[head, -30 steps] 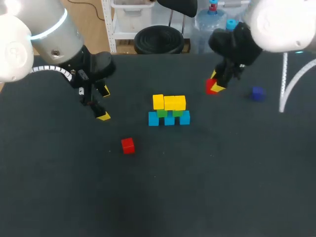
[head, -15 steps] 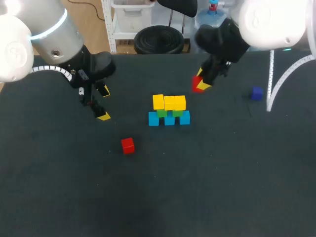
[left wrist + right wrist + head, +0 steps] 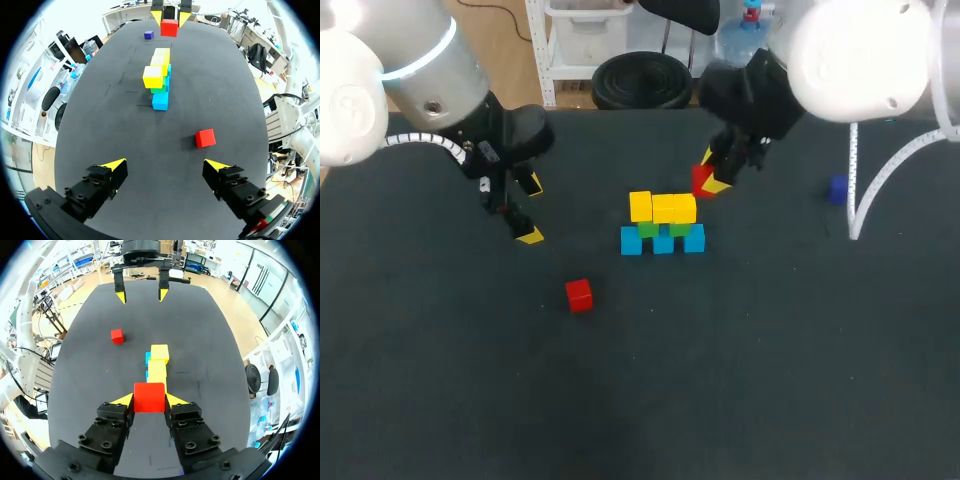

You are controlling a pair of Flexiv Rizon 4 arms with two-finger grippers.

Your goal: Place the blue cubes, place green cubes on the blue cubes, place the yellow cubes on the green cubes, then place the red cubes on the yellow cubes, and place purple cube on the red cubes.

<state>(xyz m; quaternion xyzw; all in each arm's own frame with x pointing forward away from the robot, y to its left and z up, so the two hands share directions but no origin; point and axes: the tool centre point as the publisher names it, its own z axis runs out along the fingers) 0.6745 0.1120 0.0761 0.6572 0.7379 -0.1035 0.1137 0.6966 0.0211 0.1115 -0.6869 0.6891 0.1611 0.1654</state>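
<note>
Right end effector (image 3: 708, 175) clenched on red cube (image 3: 699, 181), upper middle of frame, just beside yellow row (image 3: 663, 208). Left end effector (image 3: 531, 210) released. Risk: a low sideways approach clips yellow row and knocks it off.

No legible text, label, number or sign on any surface.

The table (image 3: 770, 350) is black, with blue cubes (image 3: 631, 241), green cubes (image 3: 648, 230), yellow cubes (image 3: 663, 208), red cubes (image 3: 579, 294) and a purple cube (image 3: 837, 188).
</note>
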